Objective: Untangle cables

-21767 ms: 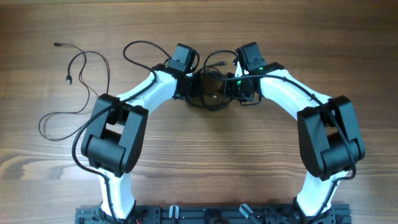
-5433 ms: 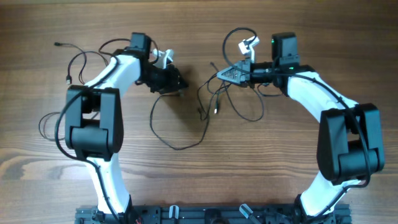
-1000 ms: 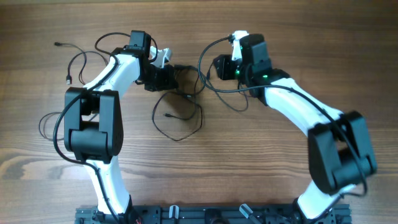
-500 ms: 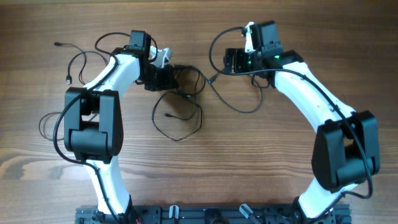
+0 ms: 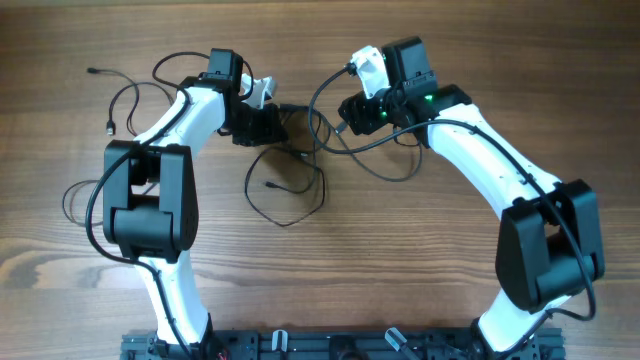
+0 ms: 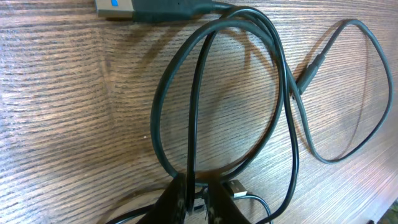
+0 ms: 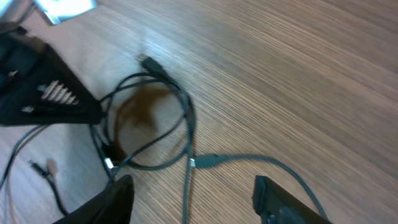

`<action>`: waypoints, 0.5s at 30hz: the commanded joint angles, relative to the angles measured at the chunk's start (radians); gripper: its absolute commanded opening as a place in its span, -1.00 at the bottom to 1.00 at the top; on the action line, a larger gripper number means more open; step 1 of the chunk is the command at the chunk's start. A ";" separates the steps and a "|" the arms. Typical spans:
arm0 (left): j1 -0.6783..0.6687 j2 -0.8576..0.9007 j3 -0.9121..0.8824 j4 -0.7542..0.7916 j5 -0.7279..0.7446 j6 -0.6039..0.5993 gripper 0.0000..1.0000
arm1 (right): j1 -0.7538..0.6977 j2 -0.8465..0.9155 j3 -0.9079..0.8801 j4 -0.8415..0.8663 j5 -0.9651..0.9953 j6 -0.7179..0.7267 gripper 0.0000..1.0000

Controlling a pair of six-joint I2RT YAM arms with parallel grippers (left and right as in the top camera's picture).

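Several thin black cables lie on the wooden table. My left gripper (image 5: pixel 278 124) is shut on one black cord (image 6: pixel 193 112), which rises in a round loop in front of the fingers (image 6: pixel 198 194). A blue-tipped USB plug (image 6: pixel 115 6) and a small barrel plug (image 6: pixel 310 66) lie near that loop. A bigger loop (image 5: pixel 300 214) trails toward me. My right gripper (image 5: pixel 346 112) is open just right of the tangle. A cord with a silver-tipped plug (image 7: pixel 205 162) runs on the table between its spread fingers (image 7: pixel 193 184), not gripped.
A separate thin cable (image 5: pixel 150 95) with small plugs lies spread at the far left, behind the left arm. Another cord (image 5: pixel 385 172) curves under the right arm. The left gripper's dark body (image 7: pixel 37 93) shows at the left of the right wrist view.
My right gripper swung back left toward the tangle and turned, after moving right half a second before. The cord by it shifted. The left gripper moved earlier, then stayed put over the last second, shut on its cord.
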 commanded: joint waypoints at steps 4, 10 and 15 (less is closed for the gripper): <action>-0.002 -0.024 -0.010 0.006 0.001 0.013 -0.73 | 0.005 0.132 0.002 0.020 -0.085 -0.267 0.45; -0.002 -0.024 -0.010 0.006 0.001 0.013 -0.73 | 0.005 0.226 0.002 0.120 -0.023 -0.425 0.79; -0.002 -0.024 -0.010 0.006 0.001 0.013 -0.72 | 0.005 0.269 0.002 0.162 0.016 -0.505 0.81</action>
